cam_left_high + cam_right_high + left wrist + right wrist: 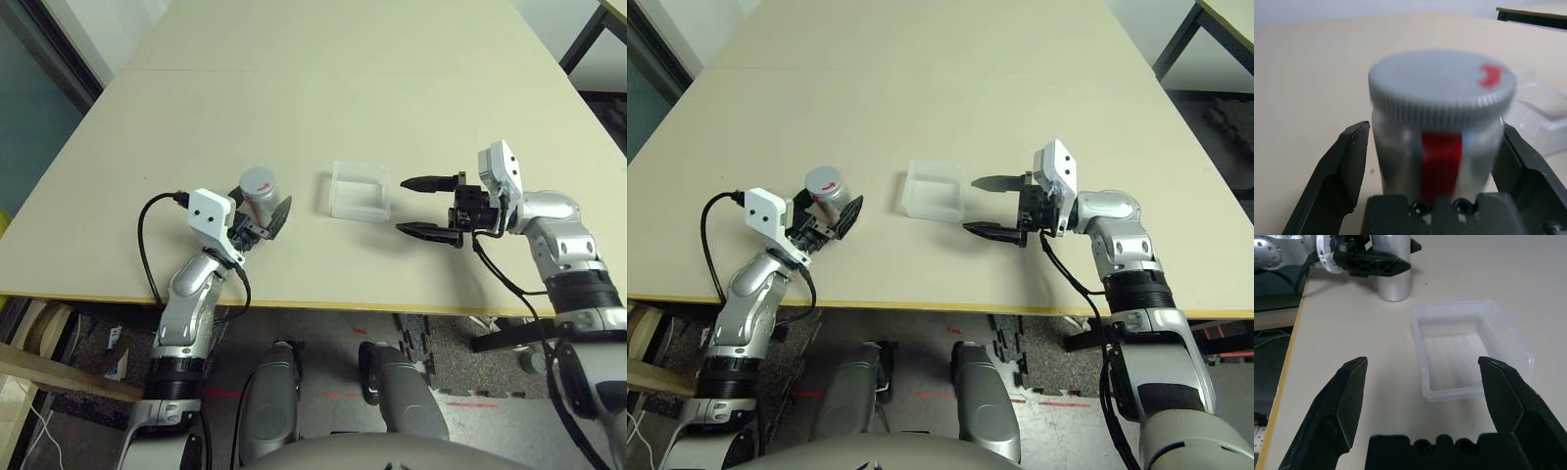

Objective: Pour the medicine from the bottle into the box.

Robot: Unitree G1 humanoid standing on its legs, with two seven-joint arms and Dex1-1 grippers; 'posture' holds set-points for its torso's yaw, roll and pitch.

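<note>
Beige table (pixel 323 98), nothing poured yet: capped bottle (pixel 259 192) stands upright between the spread fingers of the left gripper (pixel 263 220), not clamped; empty box (pixel 360 191) sits mid-table; right gripper (pixel 424 207) is held wide open just beside it; grasp, uncapping, pour remain

Head eyes look down on the table (pixel 323 88); wrist cameras look close along it
</note>
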